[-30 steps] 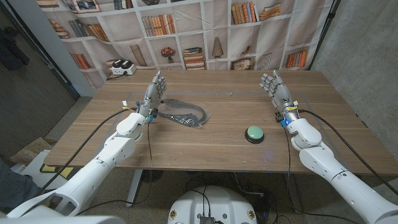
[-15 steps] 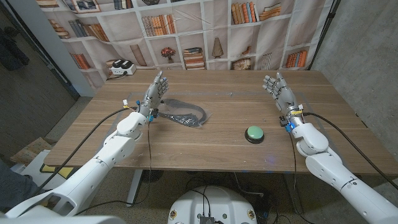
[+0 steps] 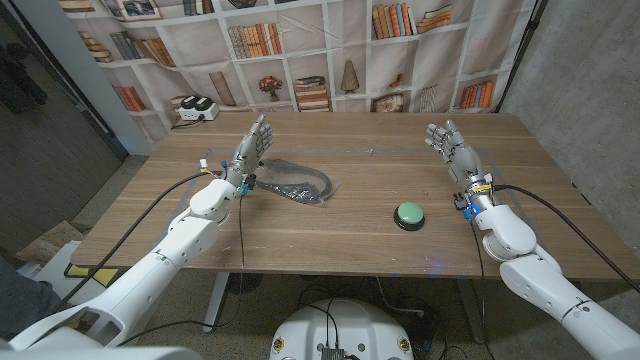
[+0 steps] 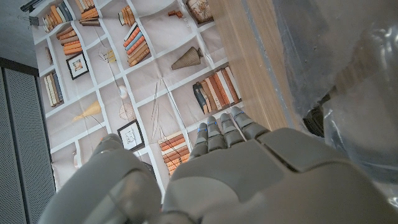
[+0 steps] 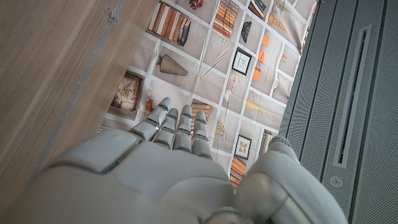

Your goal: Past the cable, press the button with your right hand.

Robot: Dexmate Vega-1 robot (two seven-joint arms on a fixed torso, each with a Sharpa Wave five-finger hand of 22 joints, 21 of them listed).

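Green and domed, the button [image 3: 409, 213] is seen lower right of centre on the table [image 3: 360, 240], right of the bagged cable [image 3: 296, 187]. Stiff, sprung travel is expected; its crown should be pressed. The right hand [image 3: 451, 145] is raised, spread, empty.

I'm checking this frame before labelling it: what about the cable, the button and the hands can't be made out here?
- Cable, head view: wrapped in a clear bag, so its ends and plugs are too small to tell.
- Button, head view: too small to tell if it is pressed.
- Left hand and right hand, wrist views: backs face the camera, palms hidden.
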